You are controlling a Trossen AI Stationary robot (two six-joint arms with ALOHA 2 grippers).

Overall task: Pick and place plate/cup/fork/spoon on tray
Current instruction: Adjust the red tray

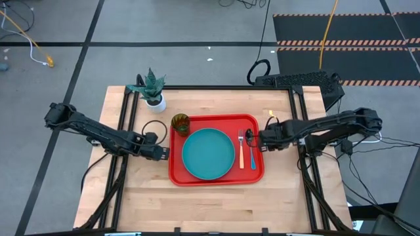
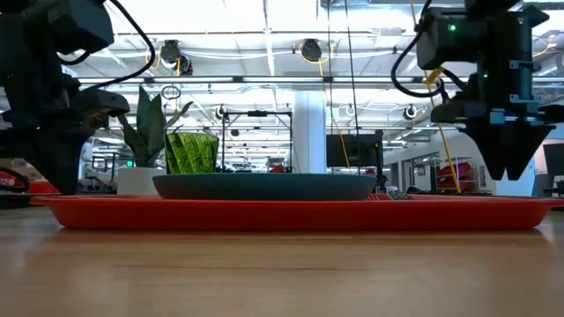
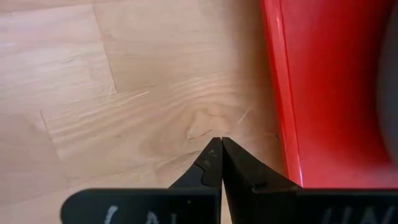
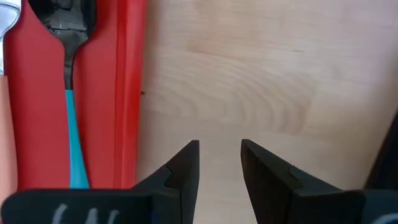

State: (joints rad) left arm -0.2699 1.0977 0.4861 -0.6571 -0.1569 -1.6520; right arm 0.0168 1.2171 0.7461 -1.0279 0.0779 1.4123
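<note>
Table (image 1: 210, 203) | tray (image 1: 216, 181): plate (image 1: 208, 153), cup (image 1: 180, 122), fork (image 1: 241, 149), spoon (image 1: 252, 149) | left pincer (image 1: 164, 153) together | right pincer (image 1: 260, 139) apart

potted plant (image 1: 152, 90) on the wooden table (image 1: 216, 200), near its back edge.

**Colours on my screens**

I see a red tray (image 1: 216, 178) carrying a teal plate (image 1: 208, 153), an olive-green cup (image 1: 180, 122), an orange-handled fork (image 1: 241, 152) and a blue-handled spoon (image 1: 252, 156), all on a pale wooden worktop (image 1: 210, 203).
</note>
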